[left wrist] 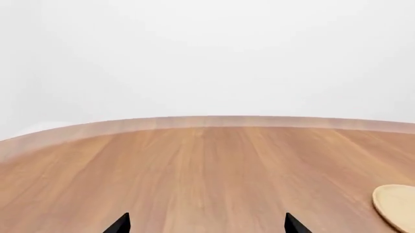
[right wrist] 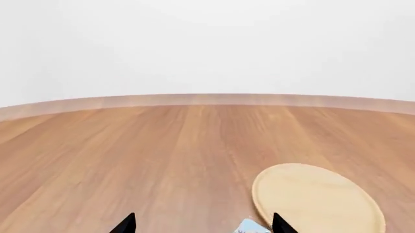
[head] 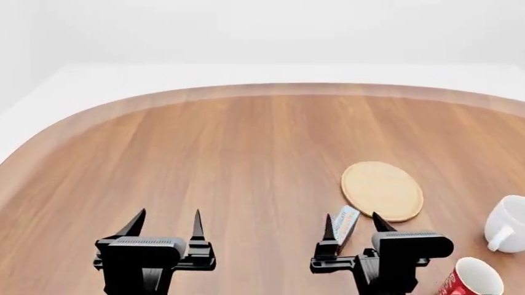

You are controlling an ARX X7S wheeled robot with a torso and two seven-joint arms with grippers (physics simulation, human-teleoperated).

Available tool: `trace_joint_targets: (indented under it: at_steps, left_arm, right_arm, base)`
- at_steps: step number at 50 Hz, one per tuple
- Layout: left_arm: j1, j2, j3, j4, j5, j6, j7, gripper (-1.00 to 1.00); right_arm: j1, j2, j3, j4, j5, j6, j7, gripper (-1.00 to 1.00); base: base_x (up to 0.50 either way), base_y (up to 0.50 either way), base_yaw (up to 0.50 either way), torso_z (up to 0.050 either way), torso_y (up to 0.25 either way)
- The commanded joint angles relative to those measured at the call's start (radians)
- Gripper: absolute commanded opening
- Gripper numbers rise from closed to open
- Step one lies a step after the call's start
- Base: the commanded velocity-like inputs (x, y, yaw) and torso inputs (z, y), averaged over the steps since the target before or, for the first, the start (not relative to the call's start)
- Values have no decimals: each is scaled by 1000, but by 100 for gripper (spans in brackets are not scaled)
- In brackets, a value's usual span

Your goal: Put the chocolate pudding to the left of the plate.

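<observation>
The chocolate pudding [head: 345, 223] is a thin carton with a light blue-grey printed face, lying on the wooden table just left of the plate's near edge. Its corner shows in the right wrist view [right wrist: 251, 226]. The plate [head: 382, 190] is a flat tan disc; it also shows in the right wrist view [right wrist: 316, 199] and at the edge of the left wrist view [left wrist: 397, 206]. My right gripper [head: 352, 225] is open, its fingertips still above the carton and not gripping it. My left gripper [head: 166, 222] is open and empty over bare table.
A white mug [head: 507, 224] stands right of the plate. A red patterned mug [head: 471, 279] stands at the near right. The table's curved far edge [head: 271, 89] runs across the back.
</observation>
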Motion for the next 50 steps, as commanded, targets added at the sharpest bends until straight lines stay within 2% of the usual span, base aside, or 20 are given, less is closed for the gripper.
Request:
trace_joint_targets:
  at_steps: [1, 7, 19, 31, 43, 50]
  left_arm:
    - [1, -7, 6, 0, -6, 4, -7, 100]
    - [1, -8, 8, -4, -8, 7, -9, 100]
    - [1, -14, 9, -1, -13, 7, -15, 100]
    - [0, -20, 3, -1, -25, 7, -20, 100]
    - [3, -26, -2, 1, -36, 12, -23, 100]
    - [2, -31, -3, 5, -42, 8, -26, 100]
  right_arm:
    - [-6, 5, 0, -10, 6, -5, 6, 100]
    - [-8, 5, 5, -14, 9, -8, 14, 100]
    - [3, 11, 3, -32, 11, 40, 41, 100]
    - [185, 17, 26, -103, 96, 455, 133, 100]
    - [384, -145, 163, -81, 202, 913, 351, 100]
    - [439, -233, 246, -13, 266, 994, 442, 100]
  base:
    - [500, 0, 0, 0, 0]
    - [398, 0, 0, 0, 2]
    - [8, 0, 0, 0, 0]
    - [0, 0, 0, 0, 0]
    - [0, 0, 0, 0, 0]
    - [0, 0, 0, 0, 0]
